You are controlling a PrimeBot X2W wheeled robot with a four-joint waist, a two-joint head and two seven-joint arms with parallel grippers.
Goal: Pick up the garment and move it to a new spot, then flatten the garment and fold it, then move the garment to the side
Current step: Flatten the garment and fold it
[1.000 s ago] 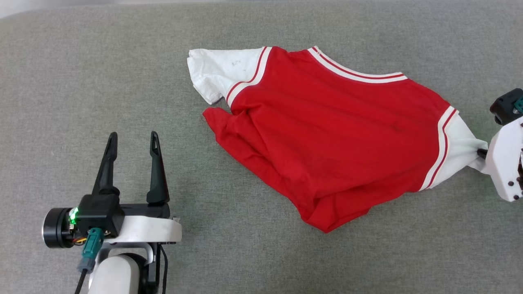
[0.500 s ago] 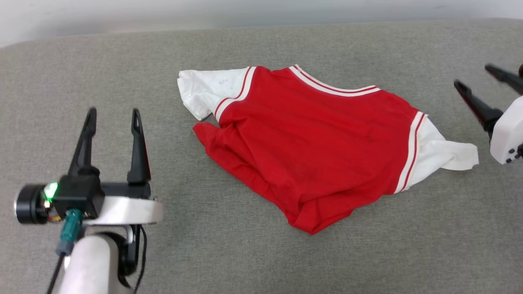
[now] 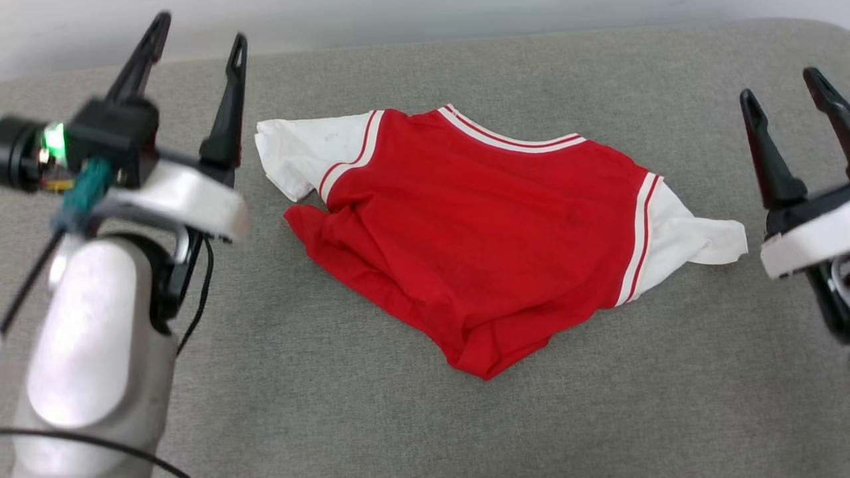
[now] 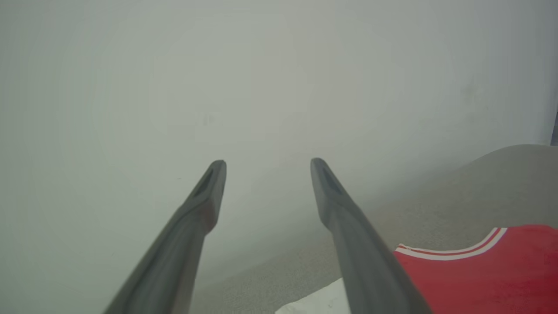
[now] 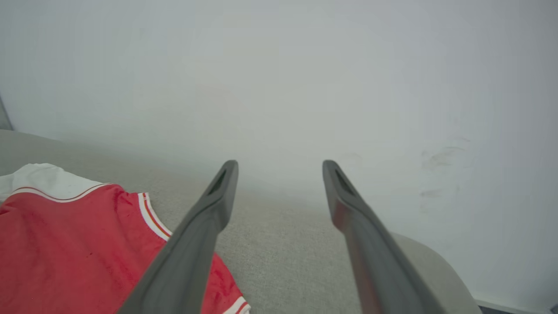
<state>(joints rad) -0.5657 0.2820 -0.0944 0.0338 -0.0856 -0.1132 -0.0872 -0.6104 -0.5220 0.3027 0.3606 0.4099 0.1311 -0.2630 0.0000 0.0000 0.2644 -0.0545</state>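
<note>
The garment (image 3: pixel 478 239), a red shirt with white sleeves and striped trim, lies plain side up and rumpled on the grey padded surface (image 3: pixel 398 425), its lower hem bunched to a point. Its collar and a white sleeve show at the lower right of the left wrist view (image 4: pixel 488 274), and its red body at the lower left of the right wrist view (image 5: pixel 65 244). My left gripper (image 3: pixel 199 33) hangs open and raised to the left of the white sleeve. Open as well, my right gripper (image 3: pixel 783 86) is off the garment's right sleeve, holding nothing.
The grey surface has a rounded far edge (image 3: pixel 465 40) against a pale wall (image 5: pixel 279 65). Free cloth-covered room lies in front of the garment and on both sides.
My right gripper has let go of the right sleeve, opened and lifted away; the sleeve now lies loose. My left arm has risen and moved forward. The camera has shifted too.
</note>
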